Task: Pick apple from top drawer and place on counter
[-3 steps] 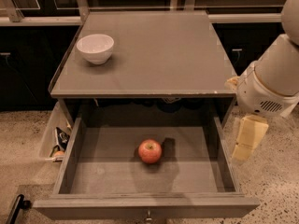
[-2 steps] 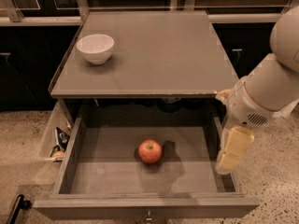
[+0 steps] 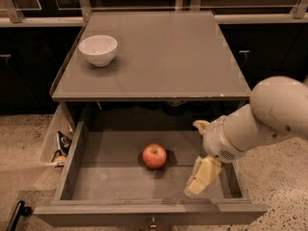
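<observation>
While the top drawer point(image 3: 96, 179) stands pulled out below the counter point(image 3: 163, 57), the camera view looks down on it from the front.

Apple point(image 3: 154, 156): small, round, red, with a paler yellowish patch around the stem dimple. It sits upright on the bare drawer bottom, roughly mid-drawer and clear of every wall.

Gripper point(image 3: 202, 177): cream-coloured, pointing down inside the drawer's right half. It is to the right of the apple, apart from it and nearer the front wall. Spread open.

White arm point(image 3: 260, 124) reaches in from the right.

Counter: grey-brown, matte, small chips on the front edge near the right corner. White bowl point(image 3: 98, 49) sits at its back left. Small knob point(image 3: 153, 222) on the drawer front. Speckled floor point(image 3: 24, 138) on either side.
</observation>
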You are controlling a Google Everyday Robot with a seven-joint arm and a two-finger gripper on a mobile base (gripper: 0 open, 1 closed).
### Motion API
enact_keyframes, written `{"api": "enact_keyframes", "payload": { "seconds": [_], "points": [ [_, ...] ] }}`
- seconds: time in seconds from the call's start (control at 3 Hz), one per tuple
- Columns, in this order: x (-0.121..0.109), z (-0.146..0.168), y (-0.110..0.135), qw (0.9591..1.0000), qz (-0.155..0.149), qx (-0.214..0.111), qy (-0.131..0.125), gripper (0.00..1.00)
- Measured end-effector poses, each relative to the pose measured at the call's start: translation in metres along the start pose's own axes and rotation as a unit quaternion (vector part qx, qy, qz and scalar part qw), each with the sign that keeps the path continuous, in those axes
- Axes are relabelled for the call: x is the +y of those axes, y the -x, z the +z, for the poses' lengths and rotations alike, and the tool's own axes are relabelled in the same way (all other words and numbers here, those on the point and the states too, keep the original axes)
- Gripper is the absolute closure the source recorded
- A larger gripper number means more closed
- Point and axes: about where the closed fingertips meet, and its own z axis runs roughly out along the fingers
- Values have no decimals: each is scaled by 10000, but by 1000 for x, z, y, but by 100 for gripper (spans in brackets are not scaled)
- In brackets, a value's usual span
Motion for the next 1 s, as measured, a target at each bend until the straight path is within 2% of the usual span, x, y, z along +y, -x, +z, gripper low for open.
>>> {"api": "enact_keyframes", "payload": {
  "seconds": [0.33,0.67,1.0],
  "points": [
    [-4,34,15,9978,-242,-595,-169,0],
    [-9,34,21,9970,-343,-632,-280,0],
    [-9,34,21,9971,-340,-630,-274,0]
  ]
}}
